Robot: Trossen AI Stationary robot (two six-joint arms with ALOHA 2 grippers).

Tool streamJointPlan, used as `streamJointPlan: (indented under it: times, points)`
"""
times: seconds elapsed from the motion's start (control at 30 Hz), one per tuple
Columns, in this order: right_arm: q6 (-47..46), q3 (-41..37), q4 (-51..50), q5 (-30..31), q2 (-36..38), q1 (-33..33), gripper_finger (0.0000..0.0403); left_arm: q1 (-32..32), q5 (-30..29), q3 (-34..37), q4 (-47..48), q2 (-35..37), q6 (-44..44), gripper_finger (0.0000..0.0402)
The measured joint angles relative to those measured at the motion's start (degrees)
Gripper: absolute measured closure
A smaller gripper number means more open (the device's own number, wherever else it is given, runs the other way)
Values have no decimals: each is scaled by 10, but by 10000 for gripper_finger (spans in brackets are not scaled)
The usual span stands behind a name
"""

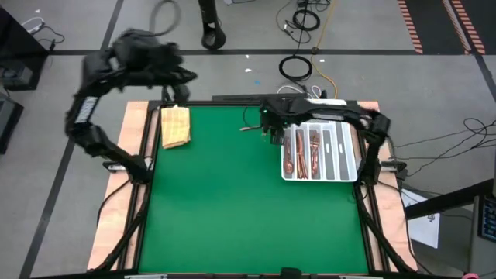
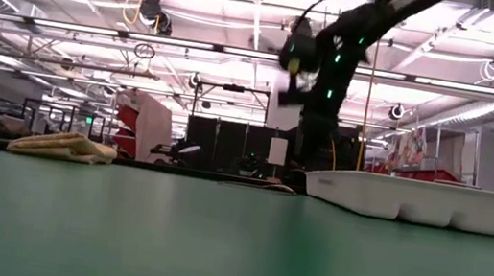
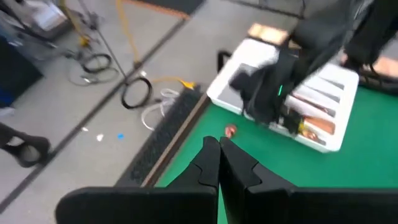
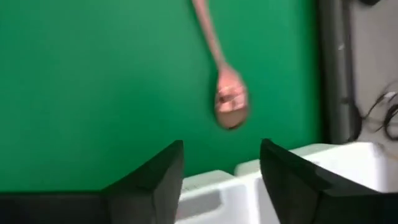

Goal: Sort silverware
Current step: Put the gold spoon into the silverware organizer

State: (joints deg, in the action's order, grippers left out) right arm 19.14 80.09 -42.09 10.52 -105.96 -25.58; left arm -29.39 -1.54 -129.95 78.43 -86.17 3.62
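Observation:
One copper spoon (image 4: 227, 99) lies flat on the green mat just left of the white divided tray (image 1: 350, 155); it also shows in the high view (image 1: 249, 128). More copper silverware (image 1: 304, 151) lies in the tray's left compartments. My right gripper (image 4: 221, 165) is open, above the tray's far left corner, with the spoon beyond its fingertips; it touches nothing. In the low view it hangs well above the table (image 2: 306, 79). My left gripper (image 3: 219, 152) is shut and empty, raised over the table's far left edge near the tan woven cloth (image 1: 175, 125).
The tan cloth (image 2: 62, 145) lies folded at the mat's far left corner. The tray (image 2: 432, 203) sits at the far right of the mat. Green mat (image 1: 232, 209) stretches over the middle and near side. Cables lie on the floor (image 1: 296, 68) beyond the far edge.

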Motion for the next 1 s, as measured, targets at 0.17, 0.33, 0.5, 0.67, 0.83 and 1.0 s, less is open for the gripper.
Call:
streamJointPlan:
  times: [0.17, 0.33, 0.5, 0.67, 0.83, 1.0]
  points:
    - [-1, 0, 21, 18, -79, 0, 163, 0, -39, 0, 11, 51, -5, 395]
    - [14, 0, 66, 82, -102, -1, 138, 0, -66, 0, 33, 63, -17, 390]
    - [31, 0, 131, 74, -102, -7, 129, 0, -69, 1, 81, 62, -16, 390]
    - [27, 0, 101, 61, -102, -7, 128, 0, -69, 1, 98, 61, -7, 389]
    - [30, 0, 88, 12, -102, -7, 128, 0, -70, 1, 101, 60, 17, 389]
    - [41, 0, 93, 8, -102, -8, 128, 0, -70, 1, 100, 61, 34, 389]
